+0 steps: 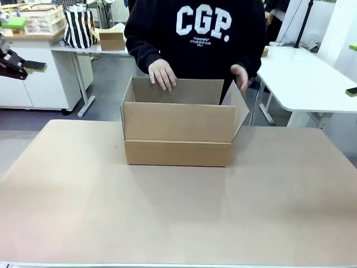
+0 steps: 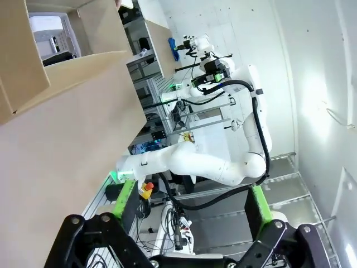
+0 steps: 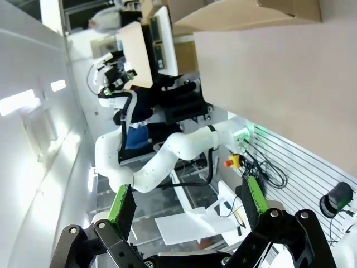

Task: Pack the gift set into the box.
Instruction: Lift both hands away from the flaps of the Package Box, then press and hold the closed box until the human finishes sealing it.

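Observation:
The box [image 1: 177,133], a plain brown carton, stands open at the middle of the table with its flaps up. A person's hand [image 1: 163,74] rests on the far flap and the other hand [image 1: 240,76] holds the right flap. Part of the box [image 2: 67,61] appears at the top left of the left wrist view, and between its flaps is a pale white-and-grey thing [image 2: 49,29]; I cannot tell whether it is the gift set. My left gripper [image 2: 191,196] is open and holds nothing, well away from the box. My right gripper [image 3: 187,202] is open and holds nothing too, with a box corner [image 3: 245,14] far ahead.
The brown tabletop [image 1: 178,212] runs wide and bare in front of the box. White tables [image 1: 309,84] stand behind at the right, and a desk with baskets [image 1: 42,19] at the back left. The right arm [image 2: 212,164] shows in the left wrist view, the left arm [image 3: 167,159] in the right wrist view.

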You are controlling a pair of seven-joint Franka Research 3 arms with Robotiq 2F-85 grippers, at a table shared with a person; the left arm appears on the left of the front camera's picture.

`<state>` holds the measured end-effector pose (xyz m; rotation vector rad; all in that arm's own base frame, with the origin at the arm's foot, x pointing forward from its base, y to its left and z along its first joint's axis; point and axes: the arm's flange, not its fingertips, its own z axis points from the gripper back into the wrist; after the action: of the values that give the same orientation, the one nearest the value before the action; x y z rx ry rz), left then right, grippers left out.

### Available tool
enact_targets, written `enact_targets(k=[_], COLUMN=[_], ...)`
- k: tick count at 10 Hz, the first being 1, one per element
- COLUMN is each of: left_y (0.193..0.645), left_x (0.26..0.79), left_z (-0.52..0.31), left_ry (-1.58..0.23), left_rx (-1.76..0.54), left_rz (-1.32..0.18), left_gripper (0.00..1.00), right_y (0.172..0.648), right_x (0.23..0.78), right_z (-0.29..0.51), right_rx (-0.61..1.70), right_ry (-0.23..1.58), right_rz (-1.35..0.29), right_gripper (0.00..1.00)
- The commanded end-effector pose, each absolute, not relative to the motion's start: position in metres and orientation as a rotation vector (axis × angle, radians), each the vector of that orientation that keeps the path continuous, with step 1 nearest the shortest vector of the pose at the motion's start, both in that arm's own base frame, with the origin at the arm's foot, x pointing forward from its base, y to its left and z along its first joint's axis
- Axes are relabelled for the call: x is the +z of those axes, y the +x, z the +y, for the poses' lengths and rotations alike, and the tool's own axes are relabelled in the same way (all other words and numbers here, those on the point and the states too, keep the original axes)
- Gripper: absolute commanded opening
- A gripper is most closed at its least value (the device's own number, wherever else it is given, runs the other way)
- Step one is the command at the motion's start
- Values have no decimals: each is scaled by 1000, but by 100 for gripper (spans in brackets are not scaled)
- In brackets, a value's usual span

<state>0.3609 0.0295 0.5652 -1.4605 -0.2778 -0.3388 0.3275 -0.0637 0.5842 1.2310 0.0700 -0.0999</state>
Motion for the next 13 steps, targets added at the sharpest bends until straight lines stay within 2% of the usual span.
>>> enact_targets(k=[1, 13], left_y=[357, 357], left_x=[569, 569], left_z=[37, 37], left_ry=[-1450, -1450], left_rx=[-324, -324], left_rz=[-266, -266], left_gripper=[100, 100], right_y=[327, 327], right_x=[586, 586], right_z=[-69, -69], right_rx=[-86, -86], right_ry=[1253, 1253], right_rz=[41, 41], right_gripper=[100, 100])
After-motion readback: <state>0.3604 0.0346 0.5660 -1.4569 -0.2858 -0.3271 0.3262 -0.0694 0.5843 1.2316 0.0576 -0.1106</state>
